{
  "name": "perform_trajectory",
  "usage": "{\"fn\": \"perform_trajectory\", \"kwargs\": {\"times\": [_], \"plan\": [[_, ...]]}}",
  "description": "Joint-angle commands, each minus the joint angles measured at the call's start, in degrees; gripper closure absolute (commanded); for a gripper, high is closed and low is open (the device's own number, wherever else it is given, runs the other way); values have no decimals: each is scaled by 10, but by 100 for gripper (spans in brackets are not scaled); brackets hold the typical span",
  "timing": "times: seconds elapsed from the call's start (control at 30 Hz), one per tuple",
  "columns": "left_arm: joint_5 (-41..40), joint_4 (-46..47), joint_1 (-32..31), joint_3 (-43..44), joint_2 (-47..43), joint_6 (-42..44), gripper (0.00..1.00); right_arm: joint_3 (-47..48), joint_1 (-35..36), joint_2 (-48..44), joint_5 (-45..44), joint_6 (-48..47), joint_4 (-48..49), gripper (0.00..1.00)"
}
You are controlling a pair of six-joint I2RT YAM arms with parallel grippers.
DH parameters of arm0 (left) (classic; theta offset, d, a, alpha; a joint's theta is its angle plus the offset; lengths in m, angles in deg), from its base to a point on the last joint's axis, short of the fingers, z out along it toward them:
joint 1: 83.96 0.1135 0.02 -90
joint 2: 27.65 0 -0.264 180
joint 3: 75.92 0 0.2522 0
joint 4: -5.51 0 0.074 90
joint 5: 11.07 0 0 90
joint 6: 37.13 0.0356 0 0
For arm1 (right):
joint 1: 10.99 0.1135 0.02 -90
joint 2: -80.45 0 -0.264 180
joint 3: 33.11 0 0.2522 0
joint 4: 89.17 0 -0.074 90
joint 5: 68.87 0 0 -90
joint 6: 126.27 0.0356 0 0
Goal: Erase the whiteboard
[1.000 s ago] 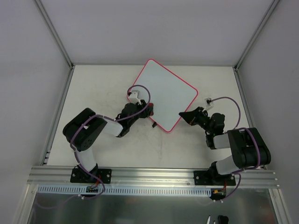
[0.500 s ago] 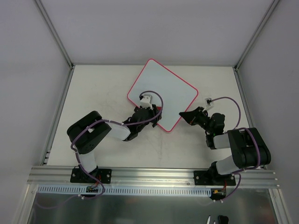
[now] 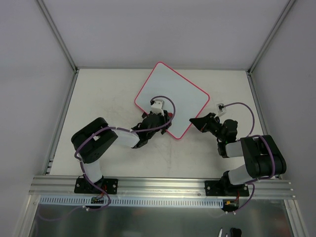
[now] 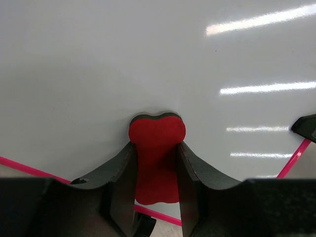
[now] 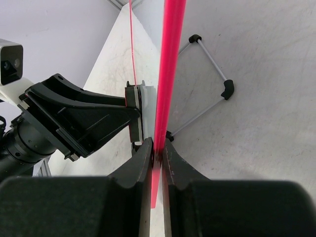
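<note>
The whiteboard (image 3: pixel 175 96) is white with a pink-red rim and lies turned like a diamond at the table's middle back. No writing shows on it. My left gripper (image 3: pixel 165 118) is over its near corner, shut on a red bone-shaped eraser (image 3: pixel 169 115). In the left wrist view the eraser (image 4: pixel 157 140) sits between the fingers (image 4: pixel 118 177) and presses on the white board surface (image 4: pixel 148 59). My right gripper (image 3: pixel 193 121) is shut on the board's right near edge. In the right wrist view its fingers (image 5: pixel 140 163) pinch the pink rim (image 5: pixel 170 59).
A thin wire stand with black end caps (image 5: pixel 213 63) shows behind the board in the right wrist view. The left arm (image 5: pixel 74 116) is close across the board from the right gripper. Metal frame posts (image 3: pixel 57 34) and grey walls bound the table.
My left gripper has moved with the eraser from about the middle of the board's near-left edge toward the near corner. The board's left corner has stayed in place. The right gripper has held still.
</note>
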Motion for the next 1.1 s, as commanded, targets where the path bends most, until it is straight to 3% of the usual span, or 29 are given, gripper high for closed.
{"fn": "perform_trajectory", "kwargs": {"times": [0.0,0.43,0.83,1.07], "plan": [[32,-100,15,16,36,6,83,17,15,-7,39,-25,147,100],[46,-150,38,93,37,37,82,18,15,-8,40,-25,147,100],[63,-63,29,-63,7,-33,83,17,15,-8,39,-25,147,100],[43,-87,31,-56,-21,-8,82,17,16,-7,40,-24,147,100]]}}
